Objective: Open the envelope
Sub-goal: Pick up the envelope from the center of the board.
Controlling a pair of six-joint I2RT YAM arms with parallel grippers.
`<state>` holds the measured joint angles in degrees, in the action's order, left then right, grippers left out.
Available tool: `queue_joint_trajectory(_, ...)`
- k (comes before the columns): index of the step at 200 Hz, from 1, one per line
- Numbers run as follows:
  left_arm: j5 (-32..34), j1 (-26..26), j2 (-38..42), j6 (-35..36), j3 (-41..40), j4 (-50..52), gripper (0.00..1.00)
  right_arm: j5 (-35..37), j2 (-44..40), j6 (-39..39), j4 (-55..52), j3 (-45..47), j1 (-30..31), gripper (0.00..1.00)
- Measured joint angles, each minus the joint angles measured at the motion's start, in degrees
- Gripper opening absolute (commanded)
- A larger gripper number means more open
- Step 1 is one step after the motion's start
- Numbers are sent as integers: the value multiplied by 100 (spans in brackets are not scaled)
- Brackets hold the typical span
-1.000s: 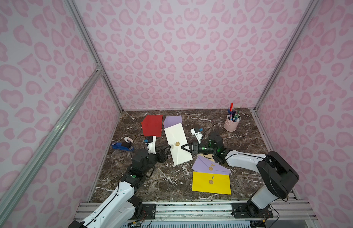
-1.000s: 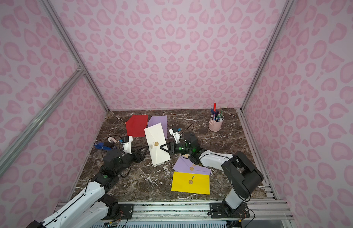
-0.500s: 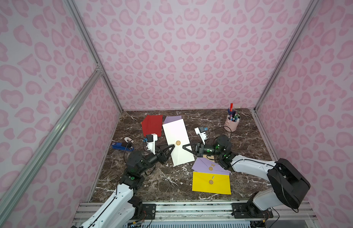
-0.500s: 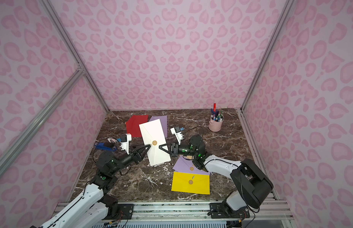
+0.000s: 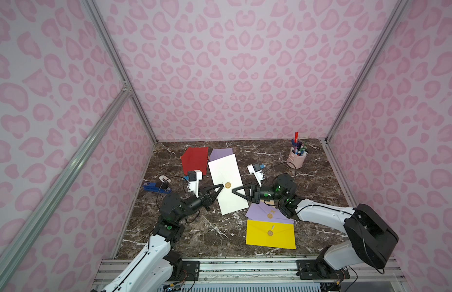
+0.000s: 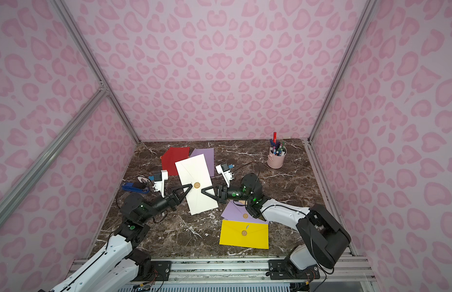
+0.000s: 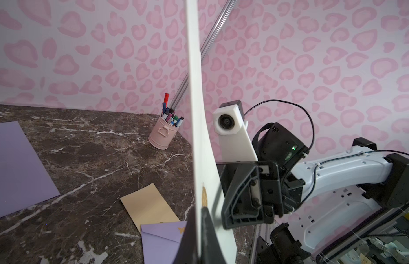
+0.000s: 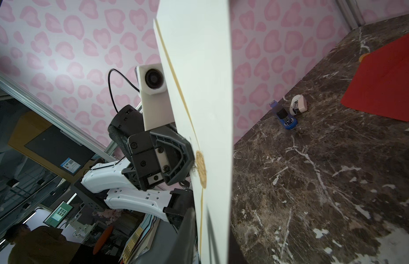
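Envelope status: white envelope (image 5: 227,174) is mid-scene, held above the marble table (image 5: 194,235) between both arms, with the flap side and gold seal (image 5: 228,185) facing up. Long axis runs near to far, far end skewed slightly left. Left gripper (image 5: 221,187) is clamped on the left edge beside the seal. Right gripper (image 5: 234,190) meets the right edge; it's parted, not pinching. Around it:
- red envelope (image 5: 194,159) and purple sheet (image 5: 221,153), far
- purple envelope (image 5: 265,213) and yellow envelope (image 5: 270,233), near right
- pen cup (image 5: 296,159), far right
- blue stapler (image 5: 155,188), left
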<state>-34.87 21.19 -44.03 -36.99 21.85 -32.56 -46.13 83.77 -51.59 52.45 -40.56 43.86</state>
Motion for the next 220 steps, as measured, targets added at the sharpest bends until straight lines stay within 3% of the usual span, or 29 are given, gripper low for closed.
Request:
queue_joint_trajectory(79, -535, 7, -177, 39, -7, -343, 5, -201, -564, 1596, -2035, -876, -275, 21)
queue_joint_trajectory(148, -769, 151, -212, 269, 72, -166, 5, -636, -304, 2026, -2518, -1292, -374, 0)
queue_joint_trajectory(213, -706, 181, -286, 479, 262, 313, 4, -675, -409, 2413, -2872, -1307, -372, 0)
queue_joint_trajectory(220, -688, 181, -286, 516, 289, 374, 8, -658, -433, 2444, -2894, -1294, -365, 0)
